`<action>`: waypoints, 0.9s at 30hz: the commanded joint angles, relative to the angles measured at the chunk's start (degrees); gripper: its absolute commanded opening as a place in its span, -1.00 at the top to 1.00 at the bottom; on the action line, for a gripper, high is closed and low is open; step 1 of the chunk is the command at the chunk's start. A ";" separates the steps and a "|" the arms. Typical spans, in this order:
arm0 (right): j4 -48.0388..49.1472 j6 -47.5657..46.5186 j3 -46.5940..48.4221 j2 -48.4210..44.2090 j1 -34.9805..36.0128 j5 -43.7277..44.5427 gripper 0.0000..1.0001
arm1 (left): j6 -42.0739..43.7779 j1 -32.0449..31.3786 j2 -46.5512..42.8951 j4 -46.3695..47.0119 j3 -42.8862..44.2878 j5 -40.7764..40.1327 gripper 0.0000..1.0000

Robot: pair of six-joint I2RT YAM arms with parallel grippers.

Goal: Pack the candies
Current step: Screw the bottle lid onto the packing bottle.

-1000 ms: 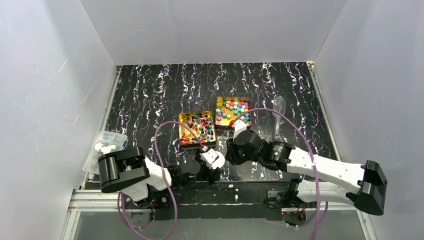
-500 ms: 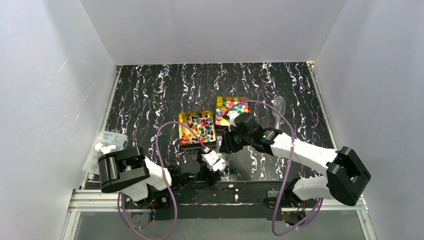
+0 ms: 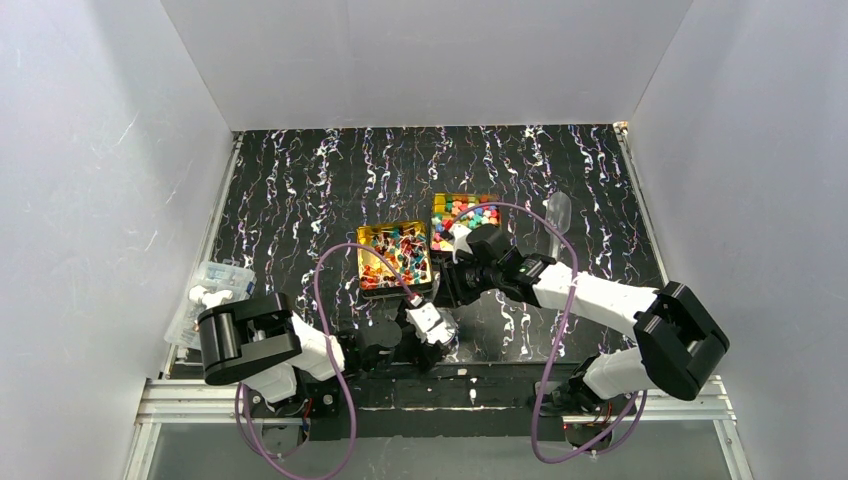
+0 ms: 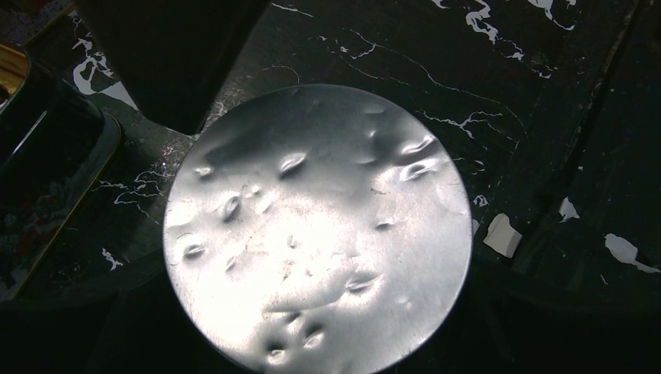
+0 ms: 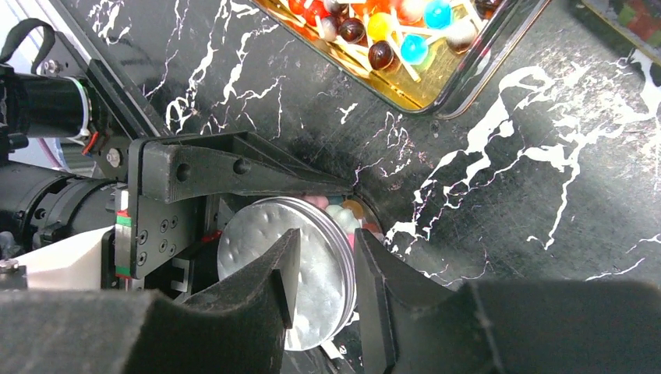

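Where your two arms meet close to the near edge of the table (image 3: 300, 180), your left fingers (image 5: 234, 167) stand wide and hold a round, dented silver lid (image 4: 316, 226) by its rim. The lid fills most of your left wrist view. Your right fingers (image 5: 273, 288) come in from the other side with a narrow gap, one over the lid's face and one just past its rim, so the rim sits between them. You cannot tell whether they press on it. A few candies (image 5: 343, 212), pink, pale and orange, peek out from under the lid's far edge.

Well off to your left, a clear plastic box (image 3: 212, 290) sits at the table's left edge.

Just behind both sets of fingers, the near tin (image 3: 360, 262), square and gold, holds a heap of mixed red, blue and orange candies. The far tin (image 3: 462, 197) sits just beside it, farther back and to the right. It is also full of bright candies, and your right arm covers its near part. A clear scoop (image 3: 557, 212) lies on the table to the right of the far tin, apart from it.
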 commanded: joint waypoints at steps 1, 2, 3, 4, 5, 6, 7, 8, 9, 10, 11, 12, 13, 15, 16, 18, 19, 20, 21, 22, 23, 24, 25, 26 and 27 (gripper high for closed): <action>2.71 -1.42 -1.18 0.81 -0.22 -2.34 0.21 | 0.20 0.14 1.38 -2.19 0.88 1.59 -0.06; 2.56 -1.57 -1.34 0.92 -0.22 -2.62 0.23 | 0.12 0.15 1.45 -2.16 0.97 1.65 -0.06; 2.54 -1.62 -1.58 1.02 -0.22 -2.91 0.24 | 0.11 0.16 1.48 -2.10 1.06 1.69 -0.05; 2.53 -1.69 -1.84 0.99 -0.22 -3.04 0.25 | 0.09 0.12 1.53 -2.14 1.12 1.69 -0.05; 2.53 -1.67 -2.18 0.94 -0.22 -3.21 0.27 | 0.11 0.16 1.57 -2.12 1.16 1.69 -0.05; 2.68 -1.71 -2.52 0.75 -0.22 -3.47 0.28 | 0.16 0.19 1.71 -2.13 1.23 1.63 -0.05; 2.77 -1.71 -2.90 0.65 -0.22 -3.83 0.28 | 0.11 0.17 1.75 -2.07 1.32 1.61 -0.05; 2.79 -1.71 -3.10 0.56 -0.22 -4.01 0.29 | 0.15 0.18 1.89 -2.07 1.34 1.65 -0.05; 2.72 -1.71 -3.49 0.43 -0.22 -4.17 0.29 | 0.11 0.17 2.00 -2.07 1.42 1.66 -0.05; 2.75 -1.71 -3.82 0.34 -0.22 -4.39 0.31 | 0.09 0.16 2.07 -2.12 1.51 1.61 -0.05; 2.79 -1.71 -4.16 0.20 -0.22 -4.60 0.32 | 0.11 0.16 2.16 -2.08 1.52 1.56 -0.05; 2.79 -1.71 -4.47 0.02 -0.22 -4.87 0.35 | -0.03 0.16 2.26 -2.14 1.52 1.46 -0.05; 2.92 -1.67 -4.82 -0.13 -0.22 -5.33 0.37 | -0.06 0.16 2.27 -2.07 1.52 1.24 -0.04; 2.90 -1.63 -5.45 -0.57 -0.22 -5.89 0.40 | -0.08 0.16 2.43 -2.16 1.59 0.66 -0.04; 2.82 -1.55 -5.71 -0.76 -0.22 -6.18 0.43 | -0.17 0.16 2.45 -2.15 1.61 0.10 -0.04; 2.59 -1.49 -6.31 -1.59 -0.22 -6.66 0.46 | -0.42 0.16 2.60 -2.21 1.69 -1.24 -0.04; 2.54 -1.39 -6.77 -1.90 -0.15 -6.80 0.47 | -0.58 0.22 2.68 -2.20 1.77 -1.78 -0.04; 2.49 -1.14 -7.22 -2.28 -0.13 -7.08 0.48 | -0.79 0.25 2.82 -2.27 1.86 -2.28 -0.04; 2.41 -1.04 -7.77 -2.68 -0.13 -7.37 0.49 | -1.03 0.27 2.87 -2.33 1.95 -2.67 -0.04; 2.41 -0.66 -8.41 -3.18 -0.09 -7.52 0.50 | -1.48 0.45 2.96 -2.49 2.15 -2.96 -0.05; 2.64 -0.19 -9.18 -3.84 0.02 -7.55 0.51 | -1.81 0.62 3.10 -2.95 2.40 -3.35 -0.04; 2.96 0.36 -10.13 -4.58 0.18 -7.55 0.52 | -2.15 0.78 3.20 -3.35 2.55 -3.66 -0.05; 3.23 0.93 -11.06 -5.33 0.46 -7.55 0.52 | -2.44 0.98 3.31 -3.52 2.65 -3.97 -0.05; 3.51 1.49 -11.89 -6.23 0.81 -7.44 0.53 | -2.82 1.20 3.36 -3.66 2.73 -4.28 -0.05; 3.64 2.10 -12.79 -7.09 1.22 -7.20 0.54 | -3.12 1.46 3.41 -3.73 2.75 -4.59 -0.05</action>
